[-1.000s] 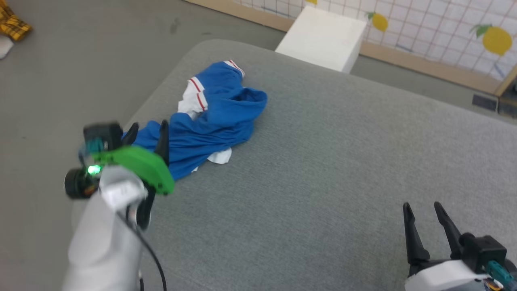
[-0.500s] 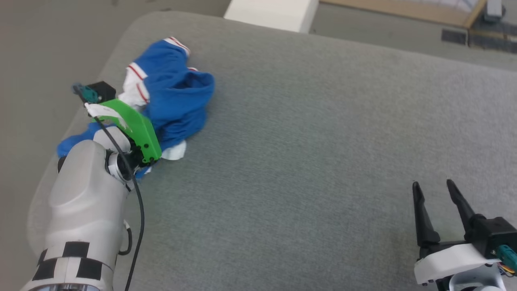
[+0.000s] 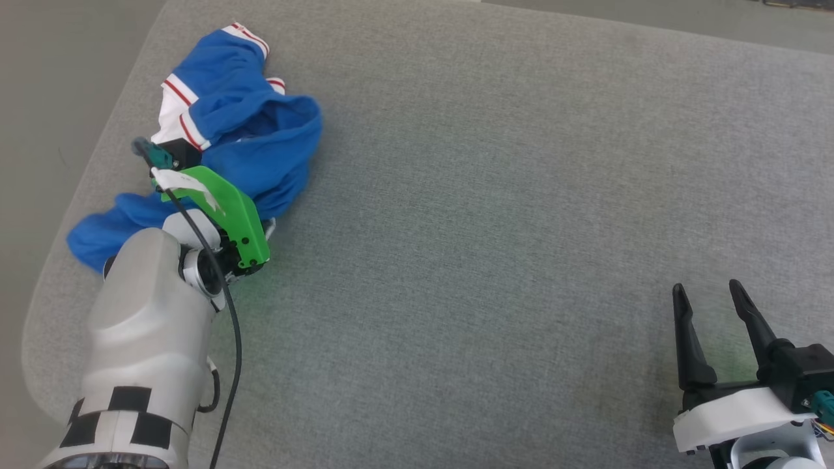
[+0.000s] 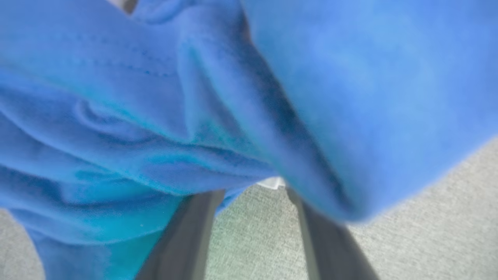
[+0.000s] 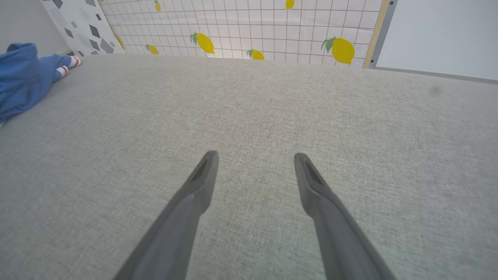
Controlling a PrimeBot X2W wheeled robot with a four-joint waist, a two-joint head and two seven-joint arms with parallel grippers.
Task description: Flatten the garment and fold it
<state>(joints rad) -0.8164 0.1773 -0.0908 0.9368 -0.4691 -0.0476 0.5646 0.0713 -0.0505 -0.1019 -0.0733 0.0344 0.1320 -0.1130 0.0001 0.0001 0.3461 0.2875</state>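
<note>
1. The left gripper's (image 4: 255, 194) two dark fingers (image 4: 186, 237) stand apart along their lower lengths. Their tips are buried under folds of the bright blue jersey garment with red-striped white trim (image 4: 350, 97), so it cannot be told whether they pinch cloth.
2. In the head view those fingers are hidden beneath a green plastic wrist bracket (image 3: 228, 208), which sits over the near edge of the garment (image 3: 254, 150).
3. The garment lies crumpled at the far left corner of the grey fabric-covered surface (image 3: 521, 195). One blue end trails toward the left rim.
4. The pale forearm (image 3: 150, 332) of the left arm rises from the lower left, its wrist tipped down onto the cloth. A black cable (image 3: 231, 365) loops beside it.
5. The right gripper (image 3: 706, 286) has its fingers (image 5: 194, 202) spread wide and released, grasping nothing, low over bare surface and well apart from the garment.
6. In the right wrist view the garment (image 5: 19, 85) is cut off by the left edge.
</note>
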